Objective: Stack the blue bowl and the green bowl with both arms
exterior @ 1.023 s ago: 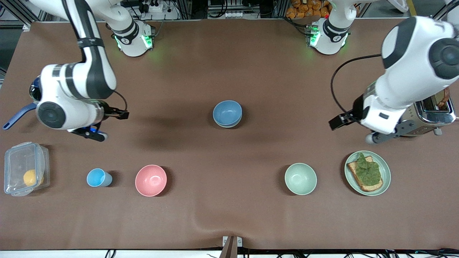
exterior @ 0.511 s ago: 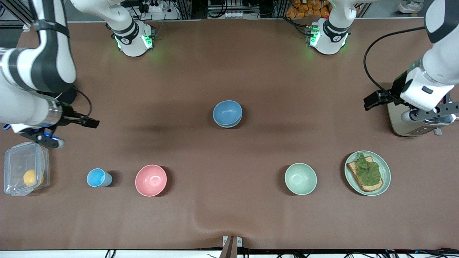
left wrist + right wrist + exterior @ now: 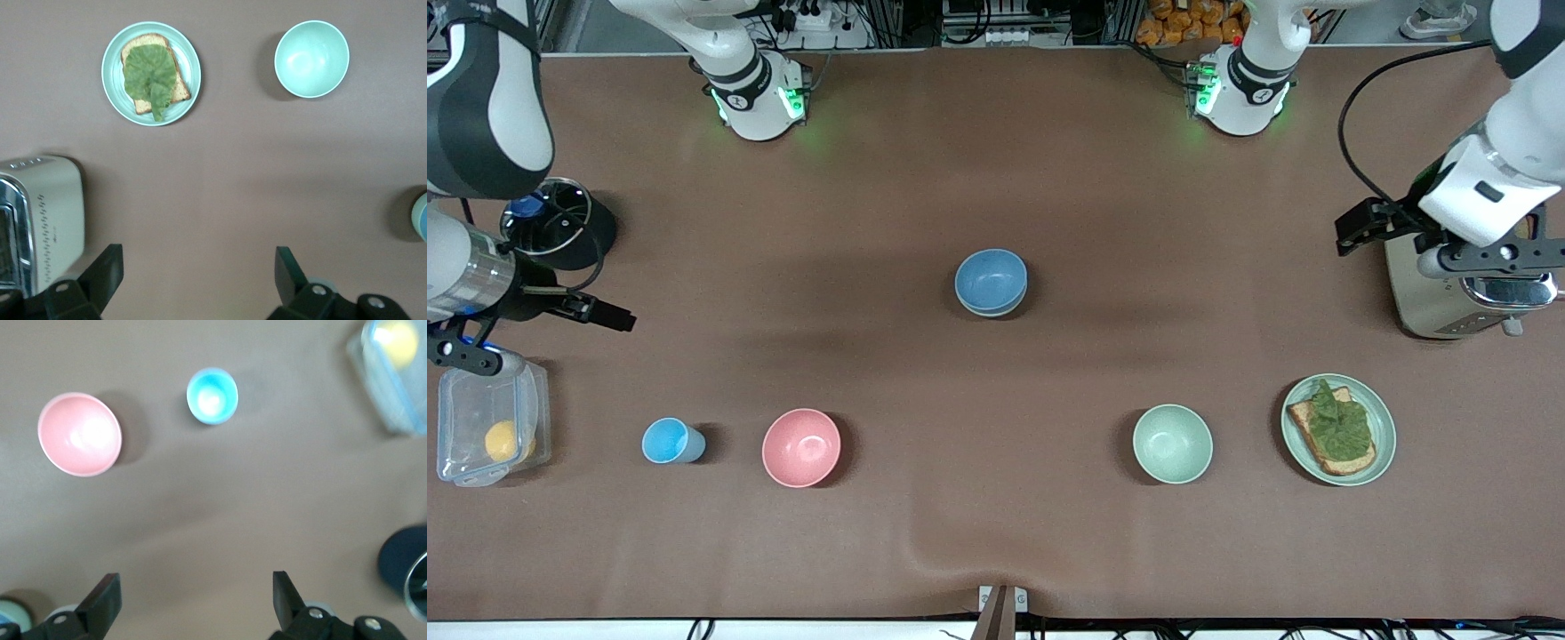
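Observation:
The blue bowl (image 3: 991,277) stands in the middle of the table, nested in a second bowl. Only a pale green edge of that second bowl shows beneath it; this is the green bowl (image 3: 991,310). A sliver of the stack appears at the border of the left wrist view (image 3: 421,217) and of the right wrist view (image 3: 12,613). My left gripper (image 3: 1489,258) hangs open and holding nothing at the left arm's end, by the toaster. My right gripper (image 3: 463,356) hangs open and holding nothing at the right arm's end, above the clear box. Both are well apart from the stack.
Nearer the front camera stand a mint bowl (image 3: 1172,443), a green plate (image 3: 1387,436) with toast and lettuce, a pink bowl (image 3: 800,447) and a light-blue cup (image 3: 667,440). A clear box (image 3: 463,391) holds a yellow fruit. There is also a toaster (image 3: 1427,302) and a dark round holder (image 3: 560,222).
Both arms have swung outward from the middle toward their own ends of the table. The bowls have not moved, and both grippers stayed open.

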Action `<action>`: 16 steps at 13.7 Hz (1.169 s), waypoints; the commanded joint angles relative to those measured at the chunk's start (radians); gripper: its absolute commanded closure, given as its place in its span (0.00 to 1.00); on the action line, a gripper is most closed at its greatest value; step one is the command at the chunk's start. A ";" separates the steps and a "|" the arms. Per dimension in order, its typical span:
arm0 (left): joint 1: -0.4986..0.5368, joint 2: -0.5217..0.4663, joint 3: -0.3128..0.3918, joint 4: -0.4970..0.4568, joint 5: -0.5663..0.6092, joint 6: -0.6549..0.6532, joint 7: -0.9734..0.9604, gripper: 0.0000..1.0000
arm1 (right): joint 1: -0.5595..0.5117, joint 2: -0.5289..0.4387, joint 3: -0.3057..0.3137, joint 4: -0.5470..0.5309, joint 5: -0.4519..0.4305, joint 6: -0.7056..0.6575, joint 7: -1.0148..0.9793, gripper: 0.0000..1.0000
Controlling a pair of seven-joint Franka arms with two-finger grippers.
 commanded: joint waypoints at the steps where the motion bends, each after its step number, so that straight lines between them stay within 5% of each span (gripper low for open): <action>1: -0.028 -0.011 0.051 0.043 0.013 -0.056 0.056 0.00 | -0.072 -0.022 0.070 0.041 -0.023 -0.001 -0.033 0.00; 8: -0.013 0.010 0.052 0.106 0.005 -0.110 0.057 0.00 | -0.074 -0.224 0.102 -0.112 -0.024 -0.093 -0.034 0.00; 16: -0.007 0.008 0.060 0.103 -0.027 -0.113 0.144 0.00 | -0.094 -0.246 0.091 -0.166 0.049 -0.021 -0.039 0.00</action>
